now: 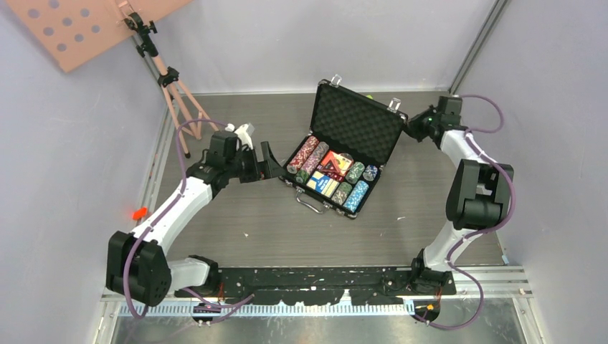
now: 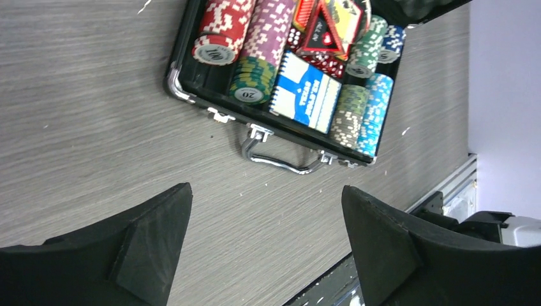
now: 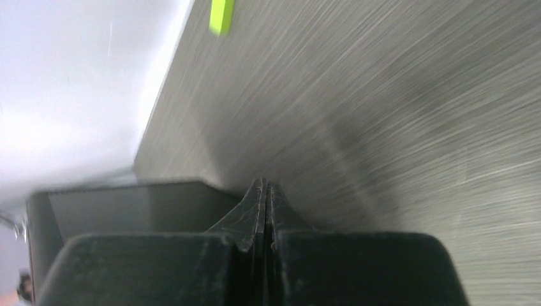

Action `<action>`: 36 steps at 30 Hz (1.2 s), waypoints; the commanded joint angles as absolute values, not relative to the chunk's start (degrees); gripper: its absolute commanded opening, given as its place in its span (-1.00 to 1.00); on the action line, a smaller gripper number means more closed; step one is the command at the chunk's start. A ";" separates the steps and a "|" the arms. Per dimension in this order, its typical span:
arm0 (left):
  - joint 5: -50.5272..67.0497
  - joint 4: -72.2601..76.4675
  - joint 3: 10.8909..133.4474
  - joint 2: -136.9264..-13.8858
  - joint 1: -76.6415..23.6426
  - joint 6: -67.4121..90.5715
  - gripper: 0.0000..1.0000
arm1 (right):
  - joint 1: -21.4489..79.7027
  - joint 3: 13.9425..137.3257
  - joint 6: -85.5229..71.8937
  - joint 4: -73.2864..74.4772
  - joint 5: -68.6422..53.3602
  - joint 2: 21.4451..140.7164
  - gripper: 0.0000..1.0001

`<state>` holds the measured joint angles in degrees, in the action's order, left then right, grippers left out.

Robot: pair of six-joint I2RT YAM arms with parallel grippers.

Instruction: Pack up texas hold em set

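Pressed together, the right fingers (image 3: 252,213) sit just behind the right end of the raised lid (image 1: 356,123) of the case (image 1: 331,206), nearer it than the spread, empty left fingers (image 2: 156,223).

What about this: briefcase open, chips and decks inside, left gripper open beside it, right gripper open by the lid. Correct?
Not quite. The right gripper is shut, fingers pressed together, as the right wrist view shows. The rest stands: briefcase open, chips and decks inside, left gripper open beside it.
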<state>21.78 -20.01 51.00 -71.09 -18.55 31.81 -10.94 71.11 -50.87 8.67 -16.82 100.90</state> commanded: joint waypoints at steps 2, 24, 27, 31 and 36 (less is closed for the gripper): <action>25.10 -14.57 50.64 -68.44 -17.51 30.73 0.86 | -3.03 68.38 -44.05 11.86 -27.70 96.07 -0.99; 34.76 -6.79 51.45 -76.67 -21.34 36.36 0.61 | 21.04 55.93 -30.46 28.78 -11.55 83.66 -0.99; 35.80 -10.55 56.40 -80.81 -27.39 32.34 0.53 | 22.60 55.03 -30.05 29.04 -11.19 87.85 -0.99; 36.68 -9.06 60.14 -85.73 -34.84 30.88 0.32 | 22.67 52.16 -31.00 27.95 -9.07 90.00 -0.99; 38.70 -5.31 61.71 -91.14 -40.16 31.51 -0.17 | 22.68 50.60 -31.68 26.99 -8.07 90.79 -0.99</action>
